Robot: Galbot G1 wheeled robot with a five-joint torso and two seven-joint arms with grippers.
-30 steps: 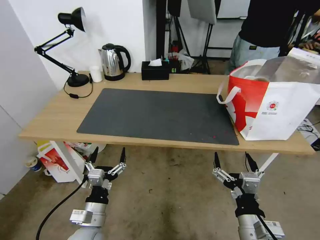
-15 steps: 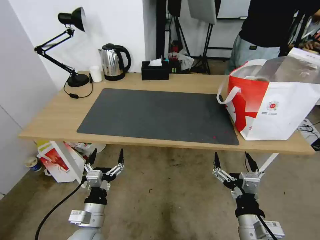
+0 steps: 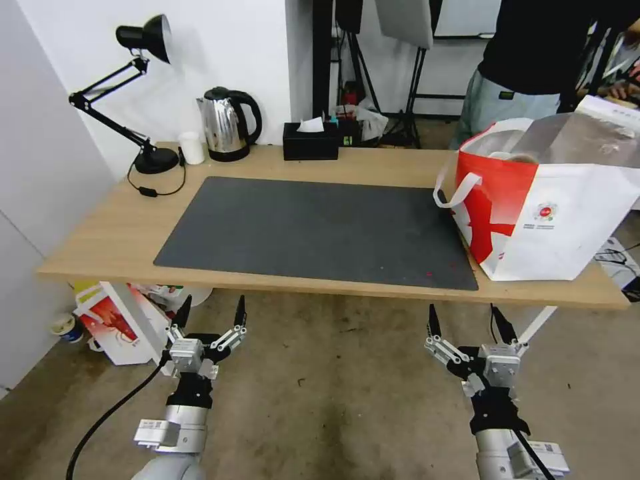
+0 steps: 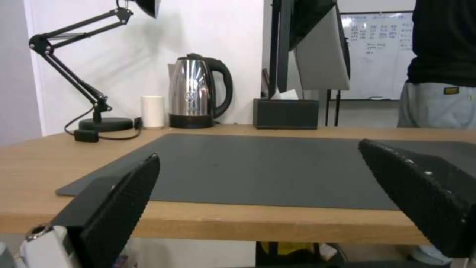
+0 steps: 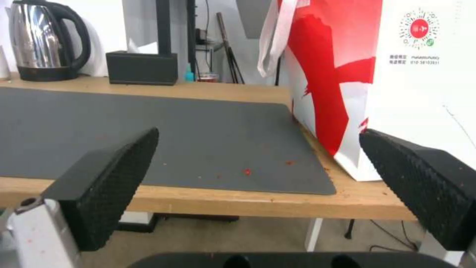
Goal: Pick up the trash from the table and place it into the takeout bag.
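Left gripper (image 3: 210, 311) edged left and back.
Both claws stayed spread, empty, in front of the table (image 3: 120, 227); right gripper (image 3: 467, 318) unmoved.

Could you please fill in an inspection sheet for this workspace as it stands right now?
Surface: light-wood table with a dark grey mat; small red crumbs near its front right corner.
Job's things: takeout bag upright at the table's right end, top open.
Clutter: desk lamp, white cup, kettle, black tissue box along the far edge.
Grippers: left tool and right tool open, empty, just off the front edge.
Cables: lamp cord on the table; black cable by the left arm.
Surroundings: red-and-white box on the floor.
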